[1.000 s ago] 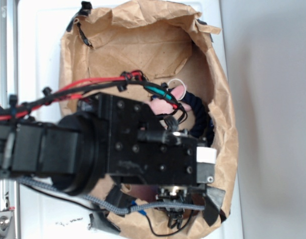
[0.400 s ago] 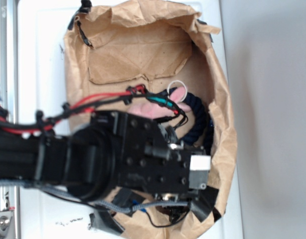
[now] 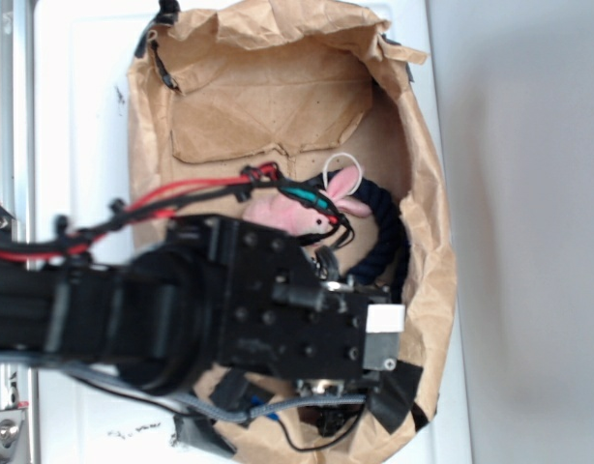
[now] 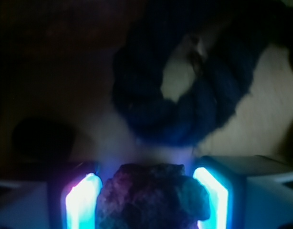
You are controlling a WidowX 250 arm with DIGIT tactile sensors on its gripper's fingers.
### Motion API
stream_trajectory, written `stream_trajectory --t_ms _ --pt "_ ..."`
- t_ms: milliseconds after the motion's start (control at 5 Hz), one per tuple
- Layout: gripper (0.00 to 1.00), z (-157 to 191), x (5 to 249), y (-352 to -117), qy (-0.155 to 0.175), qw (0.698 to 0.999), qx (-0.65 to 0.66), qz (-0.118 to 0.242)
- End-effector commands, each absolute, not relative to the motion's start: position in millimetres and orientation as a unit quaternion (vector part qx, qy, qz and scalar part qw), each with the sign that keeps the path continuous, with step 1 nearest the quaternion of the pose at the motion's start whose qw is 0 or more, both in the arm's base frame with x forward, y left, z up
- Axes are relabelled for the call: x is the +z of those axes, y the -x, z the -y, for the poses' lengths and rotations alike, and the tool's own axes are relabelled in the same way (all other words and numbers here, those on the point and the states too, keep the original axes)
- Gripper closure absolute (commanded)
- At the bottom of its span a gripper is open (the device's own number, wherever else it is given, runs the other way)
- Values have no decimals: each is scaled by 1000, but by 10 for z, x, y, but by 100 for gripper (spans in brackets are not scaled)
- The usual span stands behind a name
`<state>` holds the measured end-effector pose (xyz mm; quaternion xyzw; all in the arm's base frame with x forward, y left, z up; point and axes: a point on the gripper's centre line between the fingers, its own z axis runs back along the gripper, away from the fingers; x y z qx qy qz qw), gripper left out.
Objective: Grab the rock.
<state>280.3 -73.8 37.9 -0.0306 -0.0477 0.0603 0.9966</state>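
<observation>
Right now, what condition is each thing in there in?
rock: sitting between the two lit fingers; contact too dim to tell.
gripper: reaching down into the bag; open or shut, cannot tell.
navy rope: curled in a loop, lying loose.
pink bunny: lying beside the rope, partly hidden by the arm.
paper bag: open, crumpled.

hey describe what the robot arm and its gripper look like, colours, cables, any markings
The arm is boxy matte black with visible screw heads. Red and black cables, cinched with black zip ties, run along its top, ending in a teal connector; a grey braided cable runs underneath. A white block sits at its front. The gripper has pale fingers glowing blue, pink-tinged on one.
</observation>
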Motion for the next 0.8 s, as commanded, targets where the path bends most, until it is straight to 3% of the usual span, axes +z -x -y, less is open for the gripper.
stream_trajectory --t_ms 0,200,400,600 --pt "100 288 1282 -2952 81 988 102 86" --pt "100 118 1585 -2924 87 987 107 87" --pt "100 -50 1836 -2929 100 988 94 66" --pt "100 -80 1899 -2871 78 989 90 83"
